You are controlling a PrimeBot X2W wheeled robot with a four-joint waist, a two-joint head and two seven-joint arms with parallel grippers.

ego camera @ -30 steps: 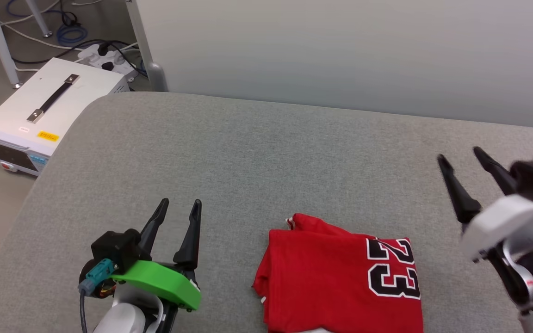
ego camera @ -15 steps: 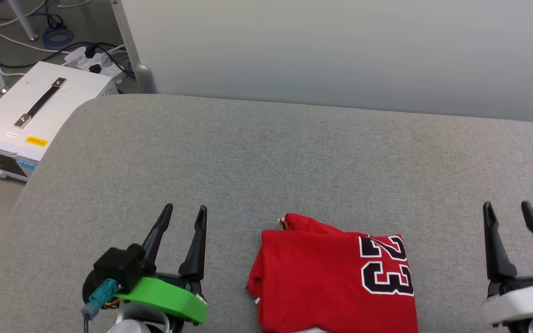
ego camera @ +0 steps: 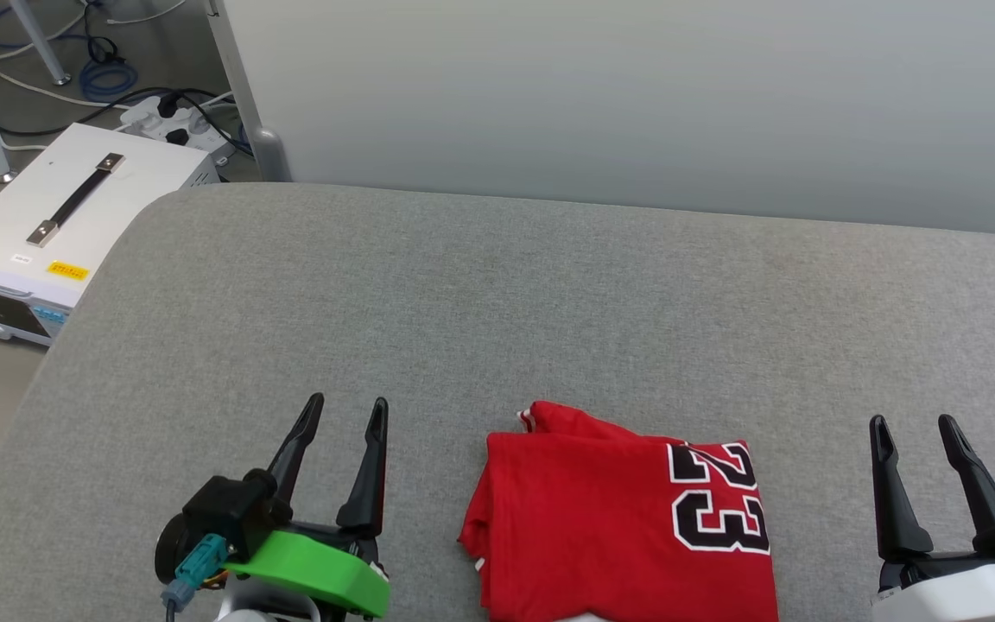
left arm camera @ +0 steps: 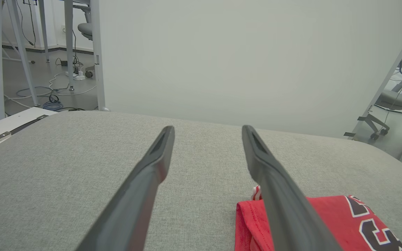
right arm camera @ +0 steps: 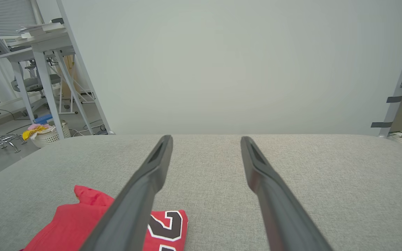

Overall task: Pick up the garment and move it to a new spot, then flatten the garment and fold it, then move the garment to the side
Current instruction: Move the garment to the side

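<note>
The garment (ego camera: 601,518), a red jersey shirt with a black white-outlined "23", lies folded into a compact rectangle at the near middle of the grey padded table (ego camera: 497,311). To its left my left gripper (ego camera: 347,411) hovers open and holds nothing. On the other side my right gripper (ego camera: 912,428) is open too, a short way off the shirt's right edge. In the left wrist view the garment (left arm camera: 326,219) lies to the lower right of the open left gripper (left arm camera: 208,130). In the right wrist view the garment (right arm camera: 79,219) lies lower left of the open right gripper (right arm camera: 206,139).
A pale partition wall (ego camera: 636,95) stands behind the table's far edge. On the floor at the far left sit a white case with a black handle (ego camera: 57,225), a power strip with cables (ego camera: 161,117) and white desk legs. A laundry basket (right arm camera: 49,136) stands on the floor.
My right arm has shifted and turned a little and still hovers above the table at the lower right. The head camera shifted slightly. The garment and left gripper stay put.
</note>
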